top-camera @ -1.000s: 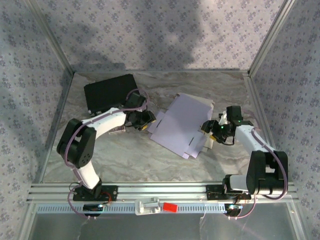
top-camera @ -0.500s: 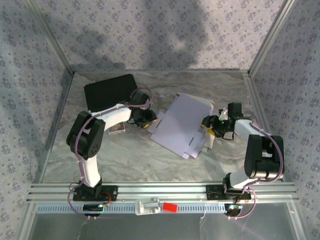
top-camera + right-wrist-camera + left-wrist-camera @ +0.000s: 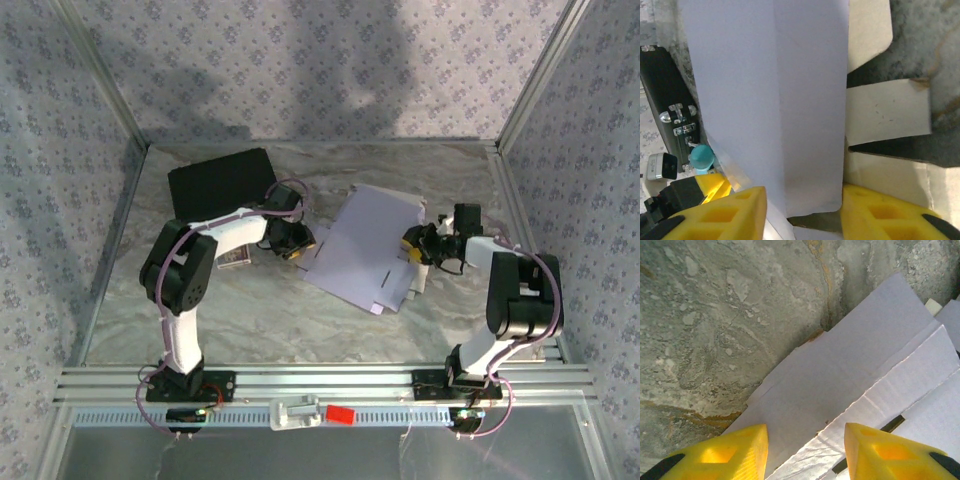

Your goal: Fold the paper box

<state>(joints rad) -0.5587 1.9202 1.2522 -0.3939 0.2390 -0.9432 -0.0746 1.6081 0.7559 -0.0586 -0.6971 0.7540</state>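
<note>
As the right hand (image 3: 802,212) narrows around a lavender flap (image 3: 770,100), not yet pinching, the paper box (image 3: 365,250) lies on the counter (image 3: 300,320) between the arms; the left hand (image 3: 805,450), spread, has crept over its left edge, so folding looks imminent.

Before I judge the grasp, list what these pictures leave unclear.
- Top view: whether the right hand pinches the paper box; too small to tell.
- Left wrist view: whether the left hand touches the box beneath it; nothing shows depth.
- Top view: print on the small box beside the left arm; too small to read.
</note>
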